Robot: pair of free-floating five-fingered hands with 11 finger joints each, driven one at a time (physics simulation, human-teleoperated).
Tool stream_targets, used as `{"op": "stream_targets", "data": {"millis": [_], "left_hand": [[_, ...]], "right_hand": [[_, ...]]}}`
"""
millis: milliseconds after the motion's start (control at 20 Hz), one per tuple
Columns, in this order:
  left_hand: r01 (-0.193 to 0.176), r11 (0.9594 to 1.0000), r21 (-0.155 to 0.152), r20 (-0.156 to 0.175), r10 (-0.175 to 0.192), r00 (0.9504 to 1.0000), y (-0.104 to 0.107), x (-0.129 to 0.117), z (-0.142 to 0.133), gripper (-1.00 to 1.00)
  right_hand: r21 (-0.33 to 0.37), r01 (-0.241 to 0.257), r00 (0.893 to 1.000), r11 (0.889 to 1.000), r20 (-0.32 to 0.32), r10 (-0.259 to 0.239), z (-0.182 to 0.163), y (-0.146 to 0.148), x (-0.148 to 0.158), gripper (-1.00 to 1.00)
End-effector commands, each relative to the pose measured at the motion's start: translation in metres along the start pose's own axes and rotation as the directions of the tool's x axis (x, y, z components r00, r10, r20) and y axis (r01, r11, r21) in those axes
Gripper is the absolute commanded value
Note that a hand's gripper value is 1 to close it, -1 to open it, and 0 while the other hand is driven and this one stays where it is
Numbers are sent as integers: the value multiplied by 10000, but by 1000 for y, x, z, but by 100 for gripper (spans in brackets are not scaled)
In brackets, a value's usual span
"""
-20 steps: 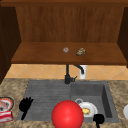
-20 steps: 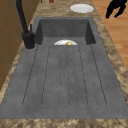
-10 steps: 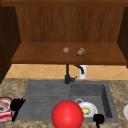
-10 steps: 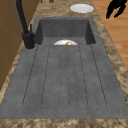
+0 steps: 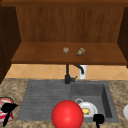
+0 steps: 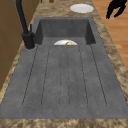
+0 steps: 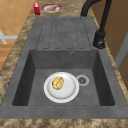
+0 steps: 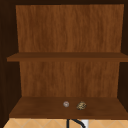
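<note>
My left hand [image 5: 7, 108] hangs over the counter at the far left, fingers relaxed, just in front of a red-and-white plate [image 5: 5, 105]. Near the sink's front edge, by the basin's right corner, my right hand [image 5: 98, 119] holds nothing. In the left side view it is the hand [image 6: 114, 7] off the counter's front, fingers hanging loose, beside a white plate [image 6: 81, 8]. A white plate [image 7: 61, 87] with a yellow piece of food [image 7: 57, 83] lies in the basin [image 7: 100, 82]. A red ball [image 5: 67, 115] sits low in the middle of the front view.
The black faucet [image 5: 67, 75] stands behind the sink, beside the ribbed draining board [image 6: 65, 77]. A red-and-white container [image 7: 36, 8] stands by the plate at the counter's left end. Two small objects [image 8: 66, 104] [image 8: 81, 105] lie on the lower cabinet shelf [image 8: 37, 110].
</note>
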Motion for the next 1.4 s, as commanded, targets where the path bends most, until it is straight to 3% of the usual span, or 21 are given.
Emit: {"op": "stream_targets", "data": {"millis": [0,200,400,500,650,800,950,1000,1350], "left_hand": [[-1058,9937,370,240,1050,9942,-2,0,18,-100],[-1654,9854,414,415,1637,9856,-2,-5,38,-100],[-1869,9803,645,602,1831,9812,-3,-18,55,-100],[-1853,9796,775,729,1798,9810,-3,-29,62,-100],[-1775,9811,771,499,1740,9835,0,-48,65,-100],[-1577,9833,904,474,1540,9869,-4,-67,70,-100],[-1564,9838,882,436,1530,9873,-13,-84,68,-100],[-1643,9826,862,488,1606,9858,-16,-89,67,-100],[-2695,9605,694,869,2633,9608,-39,-99,79,-100]], "right_hand": [[0,0,10000,10000,0,0,0,0,0,0],[-1,1,10000,10000,0,-1,0,0,0,0],[-1,2,10000,10000,-1,-2,0,0,0,0],[-1,2,10000,10000,-1,-2,0,0,0,0],[-1,2,10000,10000,-1,-2,0,0,0,0],[-1,3,10000,10000,-1,-3,0,0,0,0],[-1,3,10000,10000,-1,-3,0,0,0,0],[-1,3,10000,10000,-1,-3,0,0,0,0],[-1,3,10000,10000,-1,-3,0,0,0,0]]}}
